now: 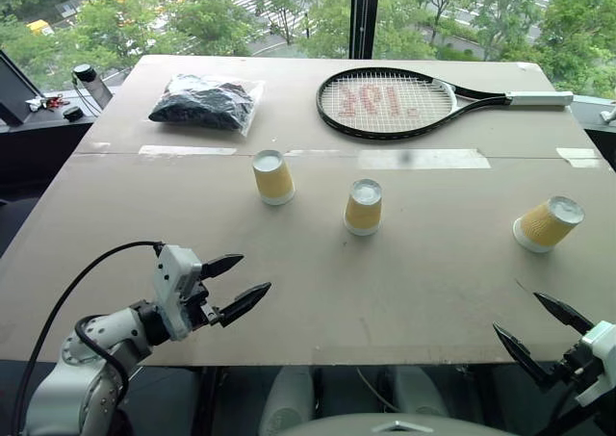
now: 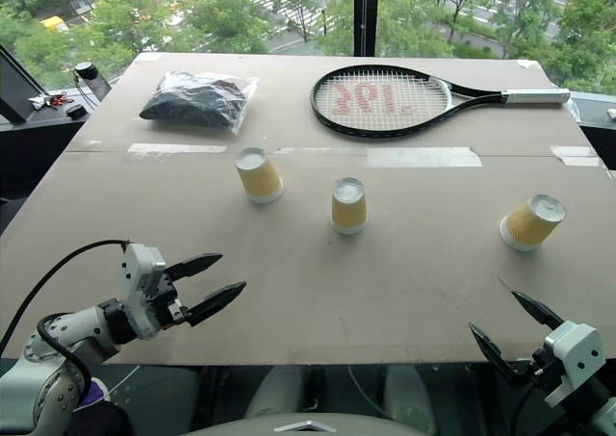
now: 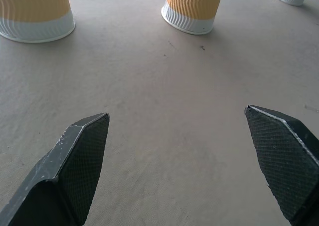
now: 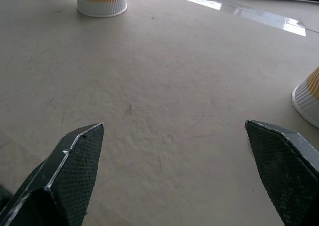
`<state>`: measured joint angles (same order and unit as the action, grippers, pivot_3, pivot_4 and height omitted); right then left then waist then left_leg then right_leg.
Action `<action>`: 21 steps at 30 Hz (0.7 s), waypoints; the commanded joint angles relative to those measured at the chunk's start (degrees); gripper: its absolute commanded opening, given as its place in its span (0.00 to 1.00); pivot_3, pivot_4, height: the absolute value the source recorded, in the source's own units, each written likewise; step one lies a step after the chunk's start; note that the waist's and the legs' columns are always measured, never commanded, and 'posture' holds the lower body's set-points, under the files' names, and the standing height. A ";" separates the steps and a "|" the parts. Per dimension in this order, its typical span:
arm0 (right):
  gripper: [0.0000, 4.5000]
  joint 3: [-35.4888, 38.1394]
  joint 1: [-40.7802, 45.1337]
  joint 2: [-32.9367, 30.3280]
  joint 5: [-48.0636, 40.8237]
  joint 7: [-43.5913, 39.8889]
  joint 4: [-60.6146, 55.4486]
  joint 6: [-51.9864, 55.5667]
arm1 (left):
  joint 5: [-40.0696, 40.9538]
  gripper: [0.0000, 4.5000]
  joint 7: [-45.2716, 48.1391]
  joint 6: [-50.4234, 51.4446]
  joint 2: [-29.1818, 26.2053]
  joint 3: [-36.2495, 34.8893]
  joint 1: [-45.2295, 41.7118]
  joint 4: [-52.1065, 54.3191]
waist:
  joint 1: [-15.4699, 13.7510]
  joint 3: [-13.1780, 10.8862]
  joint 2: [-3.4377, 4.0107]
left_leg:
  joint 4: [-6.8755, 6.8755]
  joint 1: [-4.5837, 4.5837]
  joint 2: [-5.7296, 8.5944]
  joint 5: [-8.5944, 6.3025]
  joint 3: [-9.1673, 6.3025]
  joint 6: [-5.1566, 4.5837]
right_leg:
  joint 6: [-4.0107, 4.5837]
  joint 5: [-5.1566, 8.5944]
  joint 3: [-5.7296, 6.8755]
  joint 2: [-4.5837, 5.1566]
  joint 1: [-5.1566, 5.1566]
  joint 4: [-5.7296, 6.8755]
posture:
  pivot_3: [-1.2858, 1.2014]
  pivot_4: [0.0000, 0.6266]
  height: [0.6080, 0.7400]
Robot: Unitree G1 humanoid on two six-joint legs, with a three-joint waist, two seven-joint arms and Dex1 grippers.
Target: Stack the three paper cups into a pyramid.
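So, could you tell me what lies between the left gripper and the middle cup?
Bare tabletop only, seen in the left wrist view, between left gripper and middle cup.

Three paper cups point(image 1: 364, 208) with ribbed yellow-orange sides and smooth white rims stand beyond the left gripper's point(image 1: 239, 290) black, cross-hatched matt fingertips point(image 3: 82, 158) on a matt, faintly scuffed cardboard-like table point(image 1: 404, 292); glossy clear tape point(image 1: 423, 159) and a shiny plastic bag point(image 1: 204, 102) lie farther off.

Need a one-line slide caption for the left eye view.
Three cups stand apart upside down on the table; both grippers, left and right, open and empty.
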<state>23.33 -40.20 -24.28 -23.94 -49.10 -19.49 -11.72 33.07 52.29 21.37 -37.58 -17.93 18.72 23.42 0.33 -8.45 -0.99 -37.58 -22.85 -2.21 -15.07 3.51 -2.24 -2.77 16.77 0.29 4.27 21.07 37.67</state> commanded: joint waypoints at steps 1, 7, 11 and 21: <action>1.00 -0.88 2.49 0.37 -0.92 2.46 -3.23 0.93 | 0.20 0.99 0.31 -1.16 -0.17 -0.28 -1.17 0.34 | 0.00 0.00 0.00 | 0.02 0.00 0.00 0.00 0.00 0.00 | 0.01 0.00 0.00 0.01 0.00 -0.01 | 0.52 0.24 1.00; 1.00 -3.58 10.38 -0.08 -2.03 7.40 -7.06 7.12 | 0.60 0.99 0.44 -0.22 -0.16 2.43 -3.68 1.33 | 0.27 0.07 0.11 | 0.11 0.07 0.02 0.01 0.02 0.01 | 0.04 0.00 -0.03 0.02 0.00 0.03 | 0.52 0.24 1.00; 1.00 -4.36 12.89 -3.11 -3.95 4.13 -6.93 8.73 | -0.50 0.99 -0.42 -0.33 -0.12 5.20 -8.65 1.49 | -0.73 0.03 0.09 | 0.17 -0.02 0.06 0.02 0.01 0.02 | -0.08 -0.05 0.06 0.01 0.01 -0.05 | 0.52 0.24 1.00; 1.00 -6.22 13.23 -8.42 -8.69 -4.83 -9.49 9.07 | -1.66 0.99 -5.47 5.61 1.70 11.73 -24.39 -2.98 | -0.95 0.04 0.07 | 0.13 0.04 0.08 0.02 0.07 0.00 | -0.17 -0.09 0.13 -0.45 -0.01 0.06 | 0.52 0.24 1.00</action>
<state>17.61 -27.13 -32.33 -31.53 -53.48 -26.07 -2.71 31.51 48.12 27.20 -36.45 -5.64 -4.12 21.50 -0.62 -8.42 -0.92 -37.46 -22.79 -2.13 -15.05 3.59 -2.25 -2.94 16.67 0.43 3.79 21.06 37.74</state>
